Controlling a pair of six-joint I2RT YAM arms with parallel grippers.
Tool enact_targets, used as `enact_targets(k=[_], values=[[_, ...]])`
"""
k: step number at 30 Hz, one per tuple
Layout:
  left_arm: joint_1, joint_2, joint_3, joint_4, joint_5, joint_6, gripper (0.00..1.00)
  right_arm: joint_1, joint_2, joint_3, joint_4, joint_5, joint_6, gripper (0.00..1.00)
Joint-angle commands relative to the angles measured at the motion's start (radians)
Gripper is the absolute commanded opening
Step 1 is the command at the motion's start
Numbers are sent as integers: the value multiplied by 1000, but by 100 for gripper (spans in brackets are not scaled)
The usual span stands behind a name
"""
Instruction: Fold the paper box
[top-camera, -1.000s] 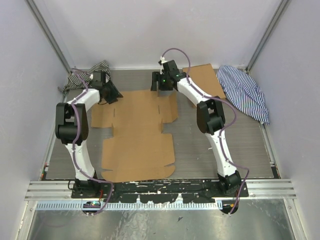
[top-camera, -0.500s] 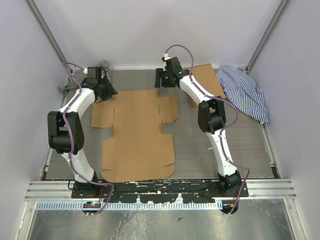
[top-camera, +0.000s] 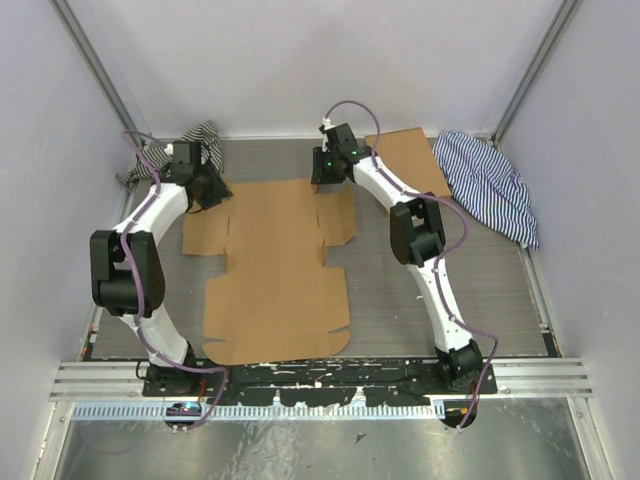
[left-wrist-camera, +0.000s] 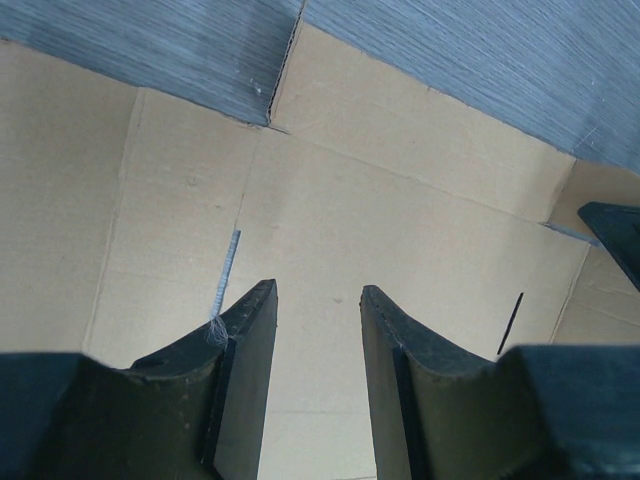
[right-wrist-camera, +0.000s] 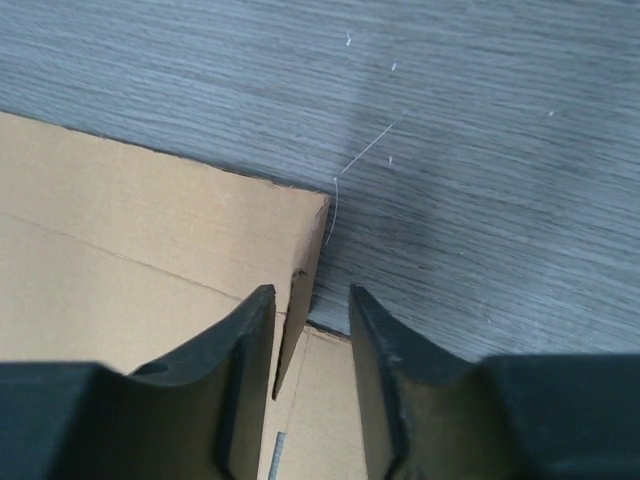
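The paper box (top-camera: 275, 260) lies flat and unfolded on the table, plain brown with flaps and slots. My left gripper (top-camera: 207, 187) is at its far left corner; in the left wrist view the gripper (left-wrist-camera: 318, 290) is open, with bare cardboard (left-wrist-camera: 400, 190) under and between the jaws. My right gripper (top-camera: 318, 172) is at the box's far edge. In the right wrist view it (right-wrist-camera: 307, 292) is open and straddles a slightly raised flap edge (right-wrist-camera: 300, 290) at the cardboard's corner (right-wrist-camera: 150, 220), closing on it.
A second, smaller brown cardboard piece (top-camera: 412, 158) lies at the back right, partly under the right arm. A blue striped cloth (top-camera: 492, 185) is bunched at the right; a dark striped cloth (top-camera: 198, 135) sits at the back left corner. Walls enclose the table.
The left arm's elbow has swung out to the left and its gripper has shifted slightly left at the box's corner. The right gripper has stayed near the far edge.
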Motion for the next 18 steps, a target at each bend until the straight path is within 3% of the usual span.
enact_targets(k=[1,6,10,18], values=[[0,-63,-21,-5,-11,15,46,13,2,58,39,-3,7,36],[0,-83,-25,-8,3,19,46,12,-11,55,41,41,5,11],[-4,-104,-16,-13,22,33,46,15,-80,-25,100,58,-19,1],[-23,-127,95,-116,62,109,49,45,-315,-282,293,110,-97,1]])
